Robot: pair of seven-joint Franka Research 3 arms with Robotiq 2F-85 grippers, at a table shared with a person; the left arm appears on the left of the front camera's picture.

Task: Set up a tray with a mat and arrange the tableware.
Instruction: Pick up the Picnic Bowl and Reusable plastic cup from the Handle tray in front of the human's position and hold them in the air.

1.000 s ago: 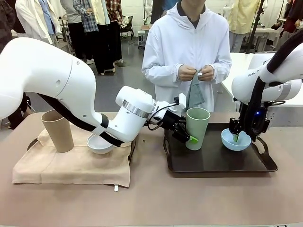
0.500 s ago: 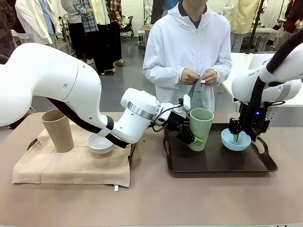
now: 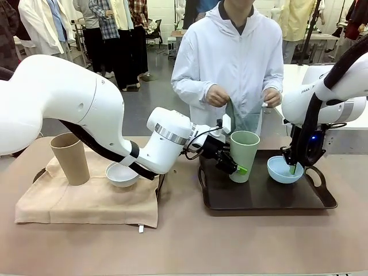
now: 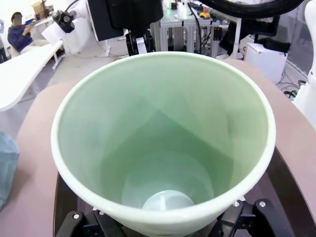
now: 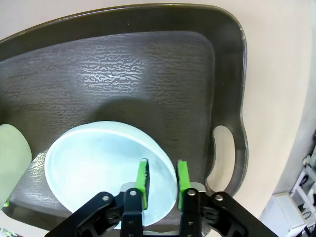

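The pale green cup (image 3: 242,150) stands upright at the left end of the dark tray (image 3: 264,198). My left gripper (image 3: 233,164) has its fingers on either side of the cup's lower half, the near green pad against the wall; the left wrist view looks down into the cup (image 4: 163,148). My right gripper (image 3: 293,168) is shut on the rim of the light blue bowl (image 3: 280,170) at the tray's right end. In the right wrist view its pads (image 5: 143,180) pinch the bowl's (image 5: 98,158) edge, one inside, one outside. The tan cup (image 3: 70,158) and white bowl (image 3: 122,174) sit on a tan mat (image 3: 86,201).
The tan mat covers a second tray (image 3: 39,173) at the left. Across the table a person holds a grey-green cloth (image 3: 241,118) spread between both hands above the dark tray's far edge. The dark tray's handle (image 5: 224,153) lies right beside the blue bowl.
The person's hands have moved apart, spreading the cloth. My left fingers have closed in on the green cup. My right fingers have closed in on the blue bowl's rim.
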